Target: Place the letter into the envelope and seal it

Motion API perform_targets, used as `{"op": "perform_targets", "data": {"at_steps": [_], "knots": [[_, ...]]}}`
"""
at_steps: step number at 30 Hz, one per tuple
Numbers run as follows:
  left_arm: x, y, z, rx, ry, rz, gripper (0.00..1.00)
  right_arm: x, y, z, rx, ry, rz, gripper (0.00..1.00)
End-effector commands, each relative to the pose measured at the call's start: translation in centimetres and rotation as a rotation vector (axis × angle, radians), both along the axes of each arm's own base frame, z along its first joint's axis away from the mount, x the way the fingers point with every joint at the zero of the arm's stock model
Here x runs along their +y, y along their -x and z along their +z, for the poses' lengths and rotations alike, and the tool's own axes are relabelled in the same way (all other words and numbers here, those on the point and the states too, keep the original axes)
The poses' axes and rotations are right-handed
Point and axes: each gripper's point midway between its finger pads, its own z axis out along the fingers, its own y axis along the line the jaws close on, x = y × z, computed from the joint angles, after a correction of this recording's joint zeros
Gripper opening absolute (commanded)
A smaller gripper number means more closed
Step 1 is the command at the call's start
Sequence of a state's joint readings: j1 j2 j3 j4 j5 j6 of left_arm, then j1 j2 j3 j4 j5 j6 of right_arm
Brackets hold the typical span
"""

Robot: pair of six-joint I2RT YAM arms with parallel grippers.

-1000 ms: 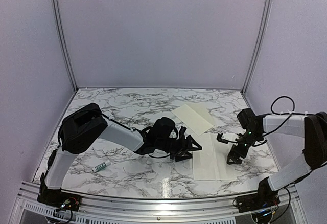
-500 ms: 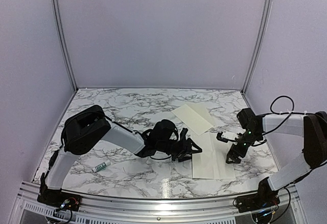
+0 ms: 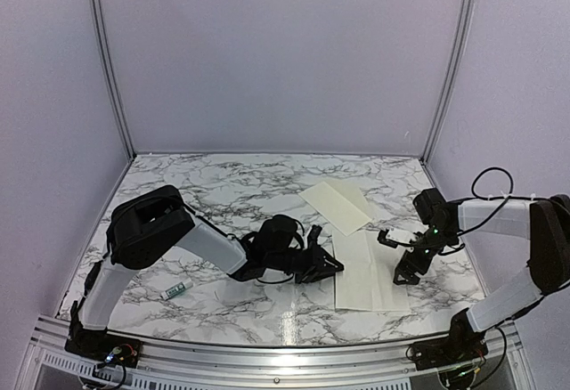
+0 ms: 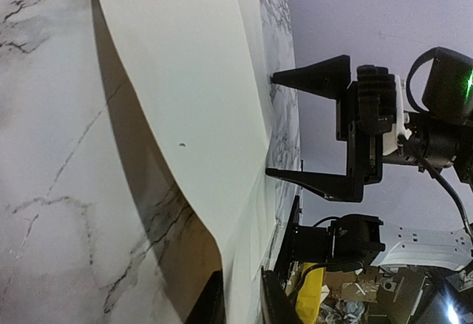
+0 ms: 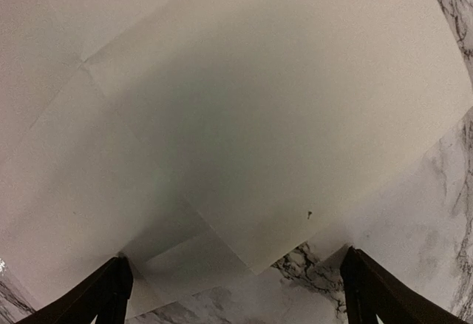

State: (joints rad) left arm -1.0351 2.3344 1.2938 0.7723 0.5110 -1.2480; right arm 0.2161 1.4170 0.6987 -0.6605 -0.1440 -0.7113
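Observation:
The letter [image 3: 370, 270], a white creased sheet, lies on the marble at the front right. My left gripper [image 3: 335, 265] is at its left edge. In the left wrist view the jaws [image 4: 242, 303] stand close together with the letter's edge [image 4: 199, 102] between them, and that edge curls up off the table over a shadow. My right gripper [image 3: 405, 258] hovers open over the letter's right part, its fingers [image 5: 117, 288] spread wide above the sheet [image 5: 222, 117] with nothing between them. The cream envelope [image 3: 336, 205] lies flat just beyond the letter.
A small white-and-green glue tube [image 3: 176, 290] lies at the front left. Purple walls close off the marble table [image 3: 223, 194] on three sides. The right gripper [image 4: 270, 126] faces the left wrist camera across the letter.
My left gripper's jaws have come close together around the letter's left edge, and the left arm has shifted slightly. The right arm has stayed put.

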Motion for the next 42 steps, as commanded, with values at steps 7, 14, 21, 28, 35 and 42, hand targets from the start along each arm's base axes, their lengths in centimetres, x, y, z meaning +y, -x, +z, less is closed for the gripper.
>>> {"op": "perform_targets", "data": {"at_steps": [7,14,21,28,35,42], "knots": [[-1.0,0.1,4.6,-0.097,0.127,-0.025,0.0,0.2,0.1,-0.5,-0.006,0.002,-0.009,0.96],[0.5,0.0,7.9,-0.229,0.108,-0.029,0.0,1.2,-1.5,7.6,-0.135,-0.084,0.005,0.98],[3.1,0.9,10.8,-0.437,-0.048,-0.109,0.0,4.9,-1.0,16.3,-0.228,-0.315,0.125,0.98],[7.6,1.6,13.2,-0.723,-0.299,-0.238,0.0,7.1,-0.5,19.4,-0.265,-0.413,0.22,0.95],[11.3,2.5,18.3,-0.942,-0.339,-0.282,0.0,11.2,-0.1,21.6,-0.28,-0.525,0.351,0.89],[13.5,2.6,21.2,-1.073,-0.398,-0.31,0.0,16.2,0.5,21.4,-0.289,-0.548,0.525,0.88]]}}
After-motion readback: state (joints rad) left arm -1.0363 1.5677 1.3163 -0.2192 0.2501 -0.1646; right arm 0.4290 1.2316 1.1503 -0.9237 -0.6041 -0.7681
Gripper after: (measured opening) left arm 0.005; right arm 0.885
